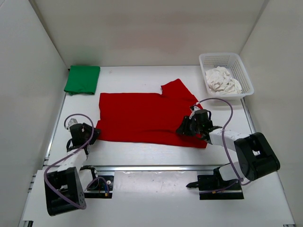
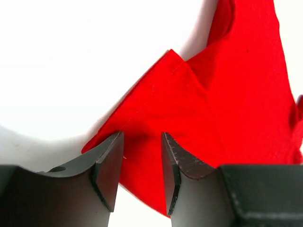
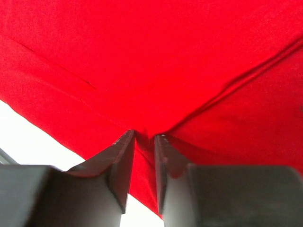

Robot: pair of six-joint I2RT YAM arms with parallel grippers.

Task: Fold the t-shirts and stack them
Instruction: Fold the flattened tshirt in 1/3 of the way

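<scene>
The red t-shirt [image 1: 142,116] lies spread flat across the middle of the table, one sleeve pointing to the back right. My left gripper [image 1: 93,134] is at its near left corner. In the left wrist view its jaws stand apart [image 2: 142,135] over that corner of the red cloth [image 2: 227,104], open. My right gripper [image 1: 183,128] is low on the shirt's near right part. There a raised pucker of red cloth [image 3: 142,56] is pinched between its narrow jaws [image 3: 144,135]. The green t-shirt [image 1: 83,79] lies folded at the back left. The off-white t-shirt [image 1: 221,81] lies crumpled in the basket.
A white mesh basket [image 1: 226,56] stands at the back right corner. White walls enclose the table on the left, back and right. The arm bases and their cables sit along the near edge.
</scene>
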